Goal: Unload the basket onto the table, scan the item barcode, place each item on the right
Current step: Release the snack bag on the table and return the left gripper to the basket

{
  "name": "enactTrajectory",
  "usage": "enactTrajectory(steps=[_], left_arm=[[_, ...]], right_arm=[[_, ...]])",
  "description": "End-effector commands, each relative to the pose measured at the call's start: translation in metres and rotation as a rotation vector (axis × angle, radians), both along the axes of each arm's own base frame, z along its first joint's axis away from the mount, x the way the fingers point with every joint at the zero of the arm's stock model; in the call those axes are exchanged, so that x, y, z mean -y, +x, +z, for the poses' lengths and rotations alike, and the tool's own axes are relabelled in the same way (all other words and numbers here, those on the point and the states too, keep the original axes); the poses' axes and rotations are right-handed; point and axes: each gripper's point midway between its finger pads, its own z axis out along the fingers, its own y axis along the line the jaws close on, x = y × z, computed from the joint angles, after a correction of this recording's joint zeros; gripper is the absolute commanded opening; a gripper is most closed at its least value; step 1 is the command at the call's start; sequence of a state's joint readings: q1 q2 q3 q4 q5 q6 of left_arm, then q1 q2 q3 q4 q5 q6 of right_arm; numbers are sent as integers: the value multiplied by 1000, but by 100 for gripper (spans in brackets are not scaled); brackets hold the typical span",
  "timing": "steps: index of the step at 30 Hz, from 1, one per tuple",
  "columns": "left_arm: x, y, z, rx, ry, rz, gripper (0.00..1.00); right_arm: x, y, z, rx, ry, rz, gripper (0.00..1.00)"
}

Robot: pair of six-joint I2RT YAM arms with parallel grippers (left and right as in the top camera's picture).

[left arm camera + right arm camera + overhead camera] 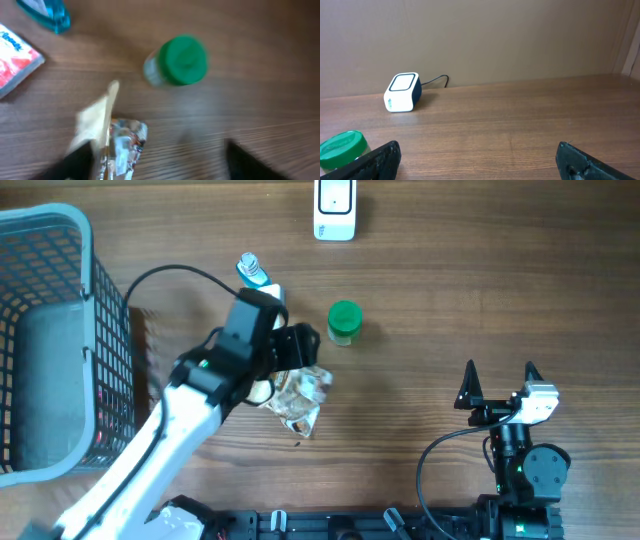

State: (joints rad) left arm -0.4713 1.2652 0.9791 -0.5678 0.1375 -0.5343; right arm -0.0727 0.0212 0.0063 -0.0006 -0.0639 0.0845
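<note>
Near the middle of the desk [420, 270] falls a crinkled foil packet [300, 402], just under the left jaws, which stand wide apart and grip nothing; one finger [75, 162] is beside the packet's edge. A green-lidded jar [345, 322] stands close by. The right jaws gape empty, well apart from the white scanner [335, 210].

text: none legible | red-white packet [15, 60] — blue lettering blurred
</note>
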Motion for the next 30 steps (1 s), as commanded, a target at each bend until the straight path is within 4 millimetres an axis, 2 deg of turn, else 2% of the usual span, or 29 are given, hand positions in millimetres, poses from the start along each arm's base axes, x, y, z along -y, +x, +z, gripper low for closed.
enactTrajectory(steps=[1,5,7,10,11,13,16,17,19,20,21,25,27,30], left_arm=[[-4,-5,56,155,-62,2,100],[-30,-3,111,358,-34,87,100],[-56,-6,159,499,-9,154,100],[-114,-15,216,612,44,347,100],[-132,-20,230,629,62,409,100],[-183,-35,260,655,116,586,100],[-246,-60,284,653,123,871,100],[-268,-69,287,648,108,987,100],[-298,-81,286,634,72,1157,100],[-323,-91,274,584,-3,1305,100],[-333,-93,264,543,-51,1370,100],[-375,-85,229,402,-168,1519,100],[-399,-76,204,306,-243,1586,100],[-423,-68,173,198,-376,1701,100]], right_arm=[[-2,0,0,2,-6,10,100],[-2,0,0,2,-6,10,100],[-2,0,0,2,-6,10,100],[-2,0,0,2,-6,10,100],[-2,0,0,2,-6,10,100],[-2,0,0,2,-6,10,100],[-2,0,0,2,-6,10,100],[-2,0,0,2,-6,10,100],[-2,0,0,2,-6,10,100],[-2,0,0,2,-6,10,100],[-2,0,0,2,-6,10,100],[-2,0,0,2,-6,10,100],[-2,0,0,2,-6,10,100],[-2,0,0,2,-6,10,100]])
